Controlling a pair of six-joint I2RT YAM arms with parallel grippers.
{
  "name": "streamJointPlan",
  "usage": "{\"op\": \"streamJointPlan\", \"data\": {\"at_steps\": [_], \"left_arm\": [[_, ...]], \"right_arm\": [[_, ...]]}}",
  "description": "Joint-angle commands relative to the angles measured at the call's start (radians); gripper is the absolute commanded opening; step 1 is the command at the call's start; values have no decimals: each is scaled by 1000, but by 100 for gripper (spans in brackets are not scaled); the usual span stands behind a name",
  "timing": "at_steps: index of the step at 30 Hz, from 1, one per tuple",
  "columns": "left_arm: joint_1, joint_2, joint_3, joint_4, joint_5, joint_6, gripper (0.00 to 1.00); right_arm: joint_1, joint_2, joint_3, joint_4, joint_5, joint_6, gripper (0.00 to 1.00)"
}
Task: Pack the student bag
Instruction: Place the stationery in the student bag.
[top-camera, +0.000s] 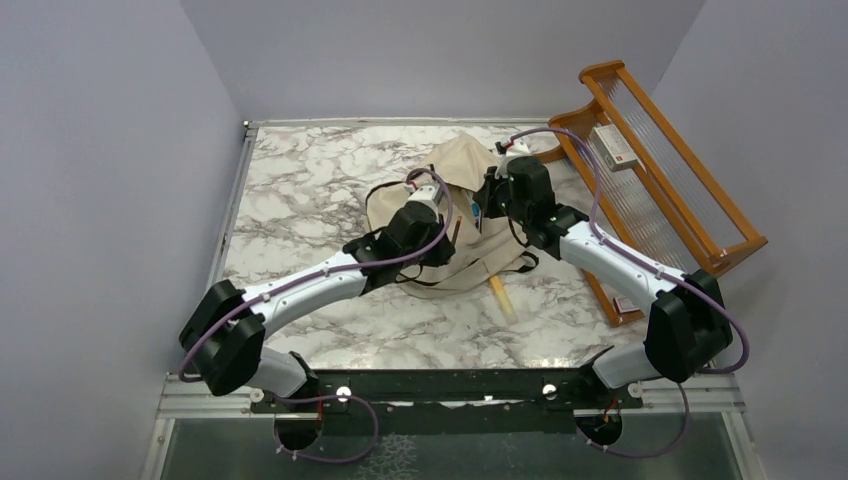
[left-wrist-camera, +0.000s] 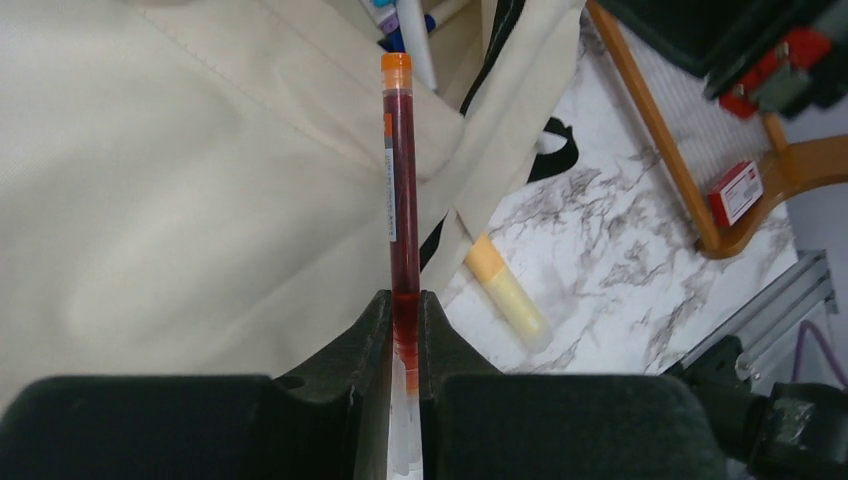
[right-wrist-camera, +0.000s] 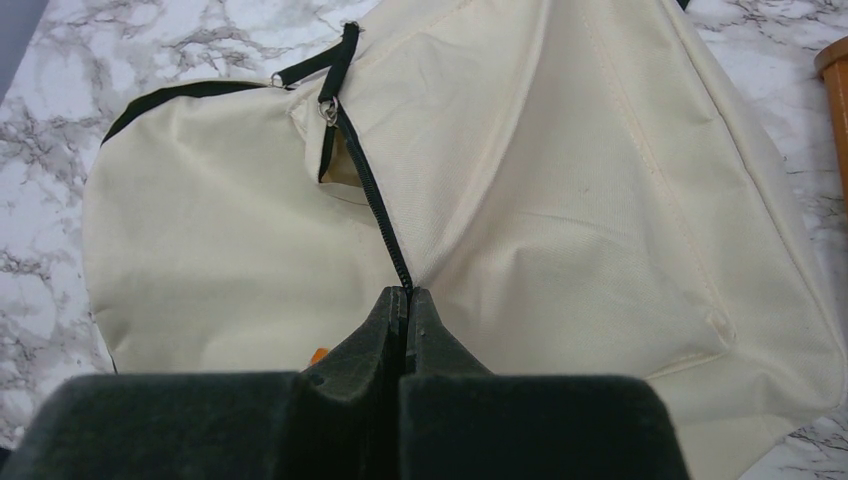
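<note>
Centrally in the overhead view, the student bag (top-camera: 468, 165) lies slumped on the veined marble-patterned table (top-camera: 310, 190), a soft cream canvas shape with black trim, towards the upper middle of the frame. The left gripper (left-wrist-camera: 403, 300) is clamped on a pen (left-wrist-camera: 402, 180), a slim, translucent red tube with an orange cap and a narrow printed label. The pen points straight up the left wrist frame, over the bag's folded cloth. The right gripper (right-wrist-camera: 407, 297) is closed tight, pinching the woven fabric where the black zipper (right-wrist-camera: 375, 205) runs down into its matte black jaws. The zipper's metal pull sits in the upper left of that frame. A stubby pale-yellow tube (left-wrist-camera: 508, 290) with an orange end rests on the marble just beside the bag's edge. At the upper right stands a glossy wooden rack (left-wrist-camera: 655, 125), with a small red-and-white box (left-wrist-camera: 735, 193) resting on its ribbed surface.
</note>
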Motion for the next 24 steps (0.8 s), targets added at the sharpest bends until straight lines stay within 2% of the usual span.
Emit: {"op": "streamJointPlan", "data": {"at_steps": [1, 9, 15, 19, 24], "left_arm": [[62, 92, 64, 113, 100, -82, 0], [179, 301, 140, 333, 131, -190, 0], [228, 493, 356, 418, 125, -211, 0], [245, 596, 472, 434, 173, -223, 0], [245, 599, 461, 447, 201, -224, 32]], "right_arm": [[8, -36, 2, -8, -13, 20, 0], [8, -35, -7, 12, -63, 62, 0], [8, -22, -8, 14, -100, 81, 1], [8, -18, -4, 14, -112, 87, 1], [8, -14, 3, 10, -107, 79, 1]]}}
